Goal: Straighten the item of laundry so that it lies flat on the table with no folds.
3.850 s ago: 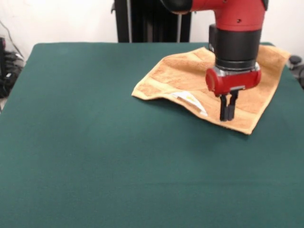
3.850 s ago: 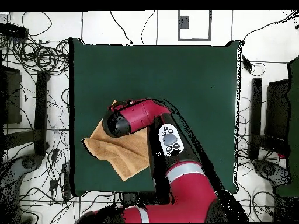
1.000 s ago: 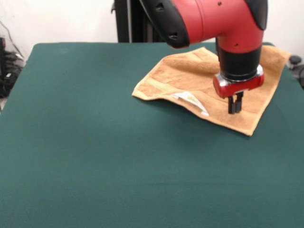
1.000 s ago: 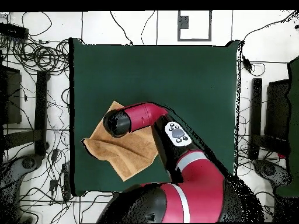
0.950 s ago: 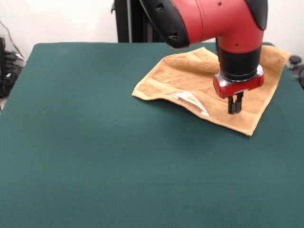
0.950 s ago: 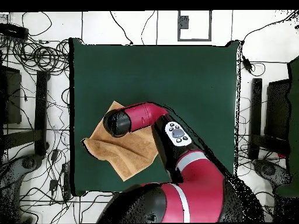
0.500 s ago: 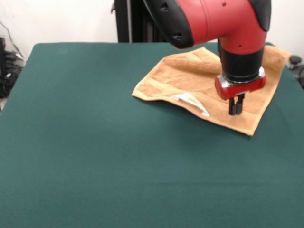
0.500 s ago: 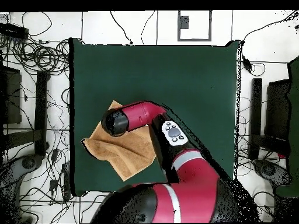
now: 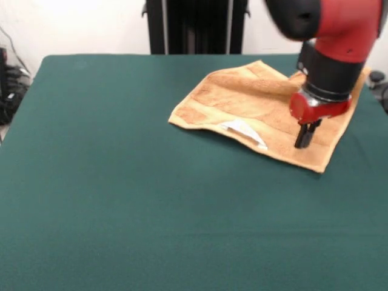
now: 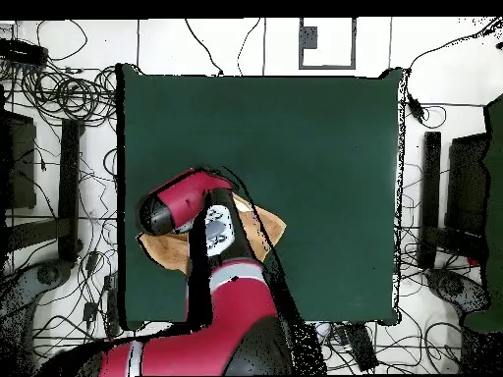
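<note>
A tan-orange towel (image 9: 260, 106) lies on a dark green table (image 9: 121, 194), in the upper right of the front view, with one corner near the table's far edge and another reaching toward the right edge. It is not flat: a fold runs along its near-left side, where a small white label (image 9: 244, 130) shows at the crease (the cloth there looks doubled over).

The red and black arm (image 9: 336, 48) comes down from the upper right of the frame. Its pincer (image 9: 303, 138) points down over the towel's lower right part, close to the near corner, with its two dark fingers pressed together, clenched, and no cloth visibly gripped between them.

In the overhead view, the arm (image 10: 211, 285) covers most of the towel (image 10: 265, 228) at the lower left of the table (image 10: 295, 137); only orange edges peek out beside it.
</note>
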Controlling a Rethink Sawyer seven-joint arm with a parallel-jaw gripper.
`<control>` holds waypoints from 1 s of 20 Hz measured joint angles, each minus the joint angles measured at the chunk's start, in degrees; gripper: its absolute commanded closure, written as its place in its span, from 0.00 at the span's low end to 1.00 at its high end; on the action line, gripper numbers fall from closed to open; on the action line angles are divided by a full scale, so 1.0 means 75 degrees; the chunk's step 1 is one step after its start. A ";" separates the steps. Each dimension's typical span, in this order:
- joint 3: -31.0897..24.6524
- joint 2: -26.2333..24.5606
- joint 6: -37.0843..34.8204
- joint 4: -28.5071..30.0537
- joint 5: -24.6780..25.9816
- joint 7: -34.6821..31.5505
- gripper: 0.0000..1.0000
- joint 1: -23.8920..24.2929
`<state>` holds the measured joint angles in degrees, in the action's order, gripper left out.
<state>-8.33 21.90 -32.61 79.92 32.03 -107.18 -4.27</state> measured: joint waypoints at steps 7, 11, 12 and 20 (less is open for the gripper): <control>0.0477 -0.0137 0.0051 -0.0252 -0.0097 -0.0176 1.00 -0.0427; -0.0119 -0.0020 0.0282 0.0069 -0.0418 -0.0176 1.00 0.0395; -0.0359 0.0008 0.0405 0.0186 -0.0464 -0.0176 1.00 0.0703; -0.1680 -0.0145 0.2511 0.0819 -0.0342 -0.0176 1.00 0.2924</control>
<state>-20.93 20.81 -13.78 86.06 29.47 -108.51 17.66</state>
